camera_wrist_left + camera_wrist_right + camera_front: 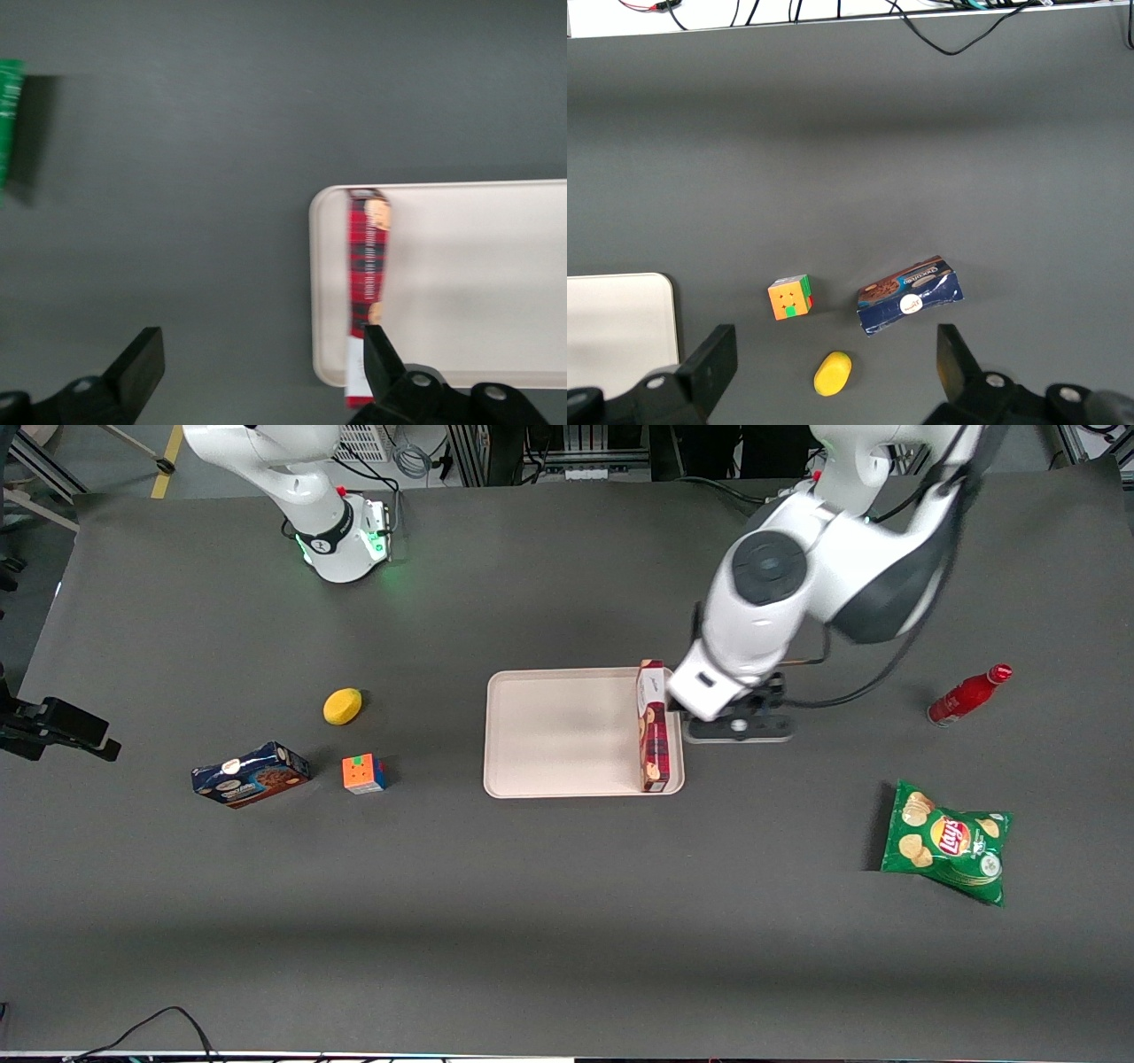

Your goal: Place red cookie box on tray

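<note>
Red cookie box [653, 726]: it is standing on its long narrow edge inside the tray, along the rim at the working arm's end, with its white label end farther from the front camera. In the wrist view the red cookie box [367, 274] is lying just inside the tray's short rim.

Tray [558, 731]: a pale pinkish-beige rectangle is sitting on the dark table near the middle. Apart from the box, its floor is showing bare. In the wrist view the tray [478, 283] is filling one side of the picture.

Gripper [740, 717]: it is hanging over the table just beside the tray, at the working arm's end, near the label end of the box. In the wrist view the gripper [261, 359] is spread wide, released, with nothing between its fingers [142, 359]; one finger is overlapping the box's label end in the picture.

Other things, toward the working arm's end: a red bottle [967, 694] is lying on the table, and a green chip bag [948, 841] is lying nearer the front camera.

Other things, toward the parked arm's end: a yellow lemon [342, 706], a colour cube [364, 773] and a dark blue cookie box [251, 774] are resting well apart from the tray.
</note>
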Action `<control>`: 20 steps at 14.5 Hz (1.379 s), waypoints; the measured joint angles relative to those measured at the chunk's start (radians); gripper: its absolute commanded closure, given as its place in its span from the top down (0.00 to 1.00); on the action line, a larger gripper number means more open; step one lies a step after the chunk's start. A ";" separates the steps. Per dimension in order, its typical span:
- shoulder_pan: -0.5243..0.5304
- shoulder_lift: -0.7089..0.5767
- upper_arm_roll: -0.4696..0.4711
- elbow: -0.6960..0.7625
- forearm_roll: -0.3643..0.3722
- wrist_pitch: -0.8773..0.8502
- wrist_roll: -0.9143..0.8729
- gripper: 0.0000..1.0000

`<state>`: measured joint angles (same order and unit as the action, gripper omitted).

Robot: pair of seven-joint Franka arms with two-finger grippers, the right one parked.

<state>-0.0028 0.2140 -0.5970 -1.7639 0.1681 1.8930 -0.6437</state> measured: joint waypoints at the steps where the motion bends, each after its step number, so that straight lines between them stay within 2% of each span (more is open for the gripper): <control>1: 0.001 -0.041 0.045 0.002 -0.033 -0.029 0.056 1.00; 3: 0.004 -0.119 0.156 0.003 -0.087 -0.082 0.193 1.00; 6: 0.007 -0.196 0.325 0.003 -0.110 -0.137 0.352 1.00; 9: 0.009 -0.240 0.440 0.006 -0.150 -0.174 0.473 1.00; 12: 0.008 -0.252 0.460 0.021 -0.177 -0.222 0.486 1.00; 20: 0.004 -0.252 0.459 0.028 -0.181 -0.235 0.486 1.00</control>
